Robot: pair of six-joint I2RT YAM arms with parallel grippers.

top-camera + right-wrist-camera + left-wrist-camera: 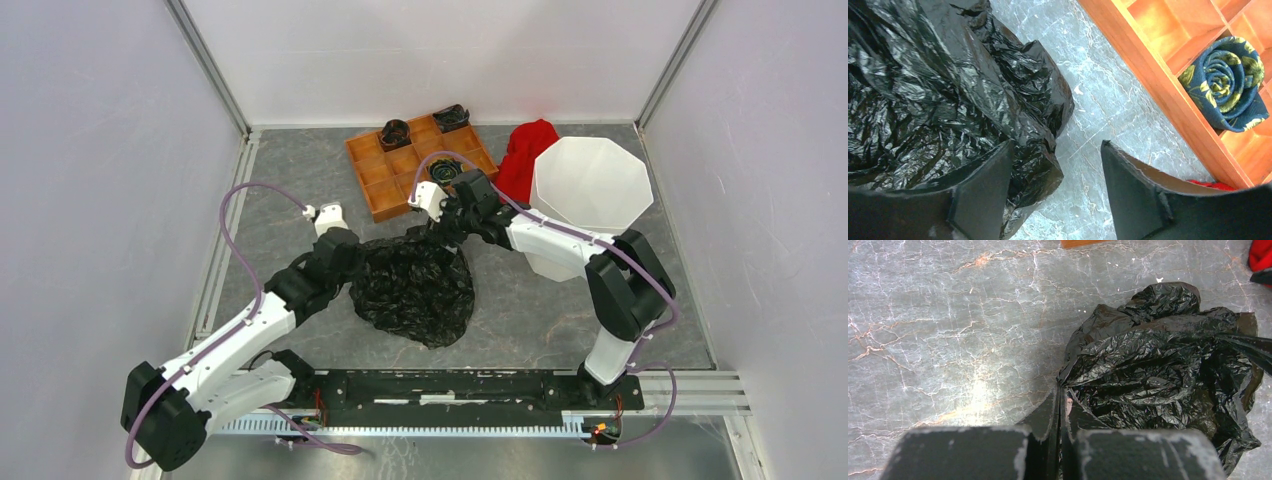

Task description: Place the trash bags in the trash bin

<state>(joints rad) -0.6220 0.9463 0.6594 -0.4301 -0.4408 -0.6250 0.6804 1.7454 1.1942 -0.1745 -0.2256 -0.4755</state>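
The black glossy trash bag (415, 290) lies crumpled on the table in front of the arms. My left gripper (352, 258) is at the bag's left edge; in the left wrist view its jaws (1062, 395) are pressed together with a fold of the trash bag (1158, 360) pinched at their tips. My right gripper (437, 225) is open above the bag's far edge; in the right wrist view (1055, 150) one finger is over the trash bag (938, 90) and the other over bare table. The white eight-sided trash bin (590, 190) stands upright at the right, behind my right arm.
An orange-brown compartment tray (385, 165) sits at the back with rolled dark cloths in some cells; one blue floral roll (1228, 82) shows in the right wrist view. A red cloth (527, 155) lies between tray and bin. Walls enclose the table.
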